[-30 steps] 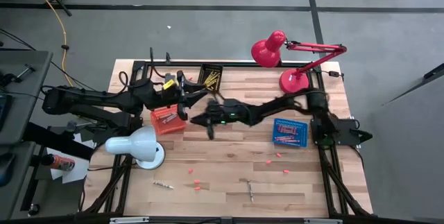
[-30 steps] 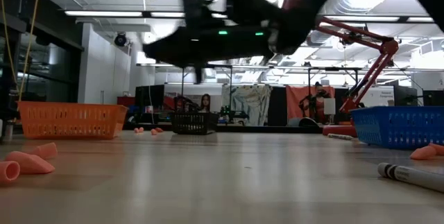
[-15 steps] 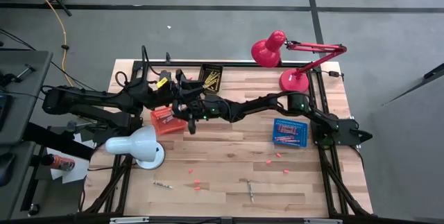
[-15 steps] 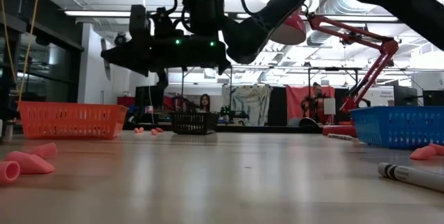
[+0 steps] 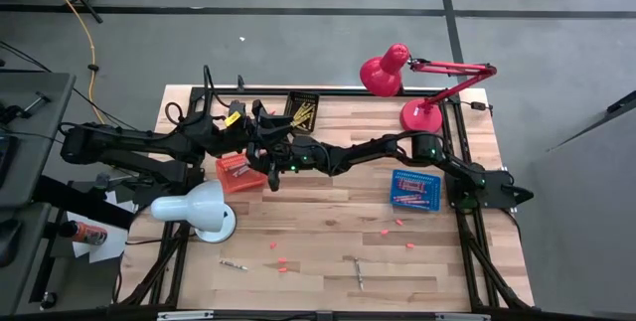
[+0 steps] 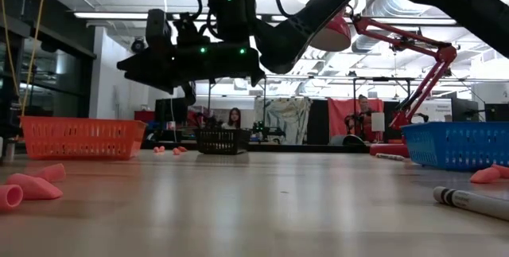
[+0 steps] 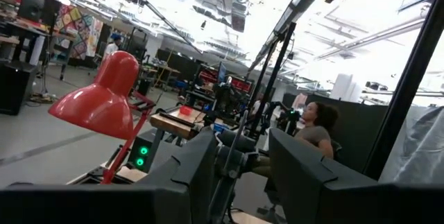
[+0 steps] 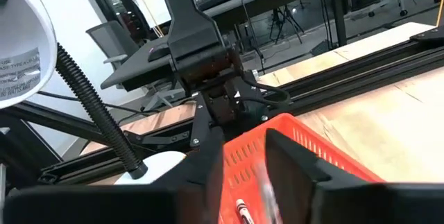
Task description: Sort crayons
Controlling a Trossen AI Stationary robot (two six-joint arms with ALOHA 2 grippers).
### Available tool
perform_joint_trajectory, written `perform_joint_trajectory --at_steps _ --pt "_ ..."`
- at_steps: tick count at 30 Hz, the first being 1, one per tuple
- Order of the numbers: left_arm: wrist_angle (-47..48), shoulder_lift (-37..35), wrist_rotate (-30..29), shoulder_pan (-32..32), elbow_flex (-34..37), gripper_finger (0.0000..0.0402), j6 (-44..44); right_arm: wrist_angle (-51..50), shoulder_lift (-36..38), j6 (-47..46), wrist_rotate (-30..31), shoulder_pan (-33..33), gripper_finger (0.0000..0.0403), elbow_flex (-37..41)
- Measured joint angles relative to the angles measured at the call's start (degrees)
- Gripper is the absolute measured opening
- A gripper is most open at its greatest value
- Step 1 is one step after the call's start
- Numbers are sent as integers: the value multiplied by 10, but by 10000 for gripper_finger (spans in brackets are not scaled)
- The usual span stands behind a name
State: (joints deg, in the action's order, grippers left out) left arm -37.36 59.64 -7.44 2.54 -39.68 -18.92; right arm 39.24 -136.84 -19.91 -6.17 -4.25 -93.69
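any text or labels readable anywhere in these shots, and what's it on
No text reads clearly in any view.
White lamp: a printed sticker on its shade in the right wrist view, several lines, too blurred to read.
Crayon near the low camera: any wrapper print is too blurred to read.
Orange basket, blue basket, red lamp: no lettering visible.

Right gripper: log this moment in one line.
right gripper open | over orange plastic basket | blurred grey crayon between jaws | left gripper open nearby

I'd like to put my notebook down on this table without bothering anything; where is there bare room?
The bare wood between the white lamp and the blue basket is free. The back is crowded: both arms meet over the orange basket, beside the black basket. Pink bits and crayons dot the front.
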Motion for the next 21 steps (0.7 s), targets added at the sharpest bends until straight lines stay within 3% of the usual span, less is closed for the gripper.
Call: perform_joint_trajectory --at_steps 4,10,15,21 --pt "0 0 0 0 0 124 0 0 0 0 -15 -3 147 0" --pt "-20 0 -2 0 0 124 -3 -55 32 -12 -161 -30 168 0" --pt "-31 -6 -3 1 -1 124 -11 -206 83 33 -278 -58 165 1" --pt "-122 -7 19 1 -1 124 -59 -477 155 176 -307 -72 165 0"
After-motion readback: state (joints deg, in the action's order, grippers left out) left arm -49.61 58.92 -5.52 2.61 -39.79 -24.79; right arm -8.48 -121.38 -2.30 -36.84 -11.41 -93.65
